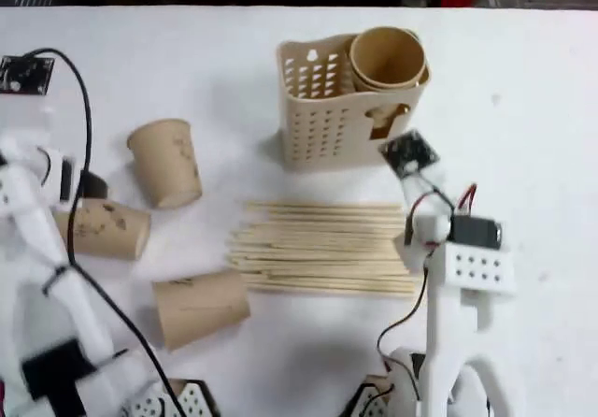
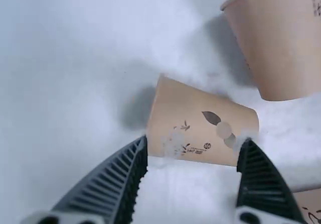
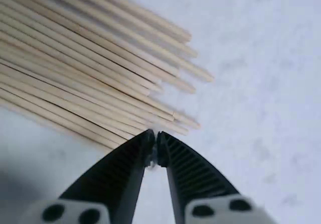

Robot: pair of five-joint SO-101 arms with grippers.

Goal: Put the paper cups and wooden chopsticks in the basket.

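Note:
Three brown paper cups rest on the white table, all on their sides. My left gripper [image 2: 193, 156] is open, its fingers straddling the middle lying cup [image 2: 200, 133] at its two ends. A bundle of wooden chopsticks [image 1: 322, 247] lies in front of the beige perforated basket [image 1: 322, 122], which holds stacked cups [image 1: 388, 57]. My right gripper [image 3: 154, 144] is shut and empty, just off the right end of the chopsticks [image 3: 90, 83].
The right arm [image 1: 462, 258] stands by the right end of the bundle, close to the basket's front corner. The left arm [image 1: 37, 239] and its black cable run along the table's left side. Bare table lies right of the basket.

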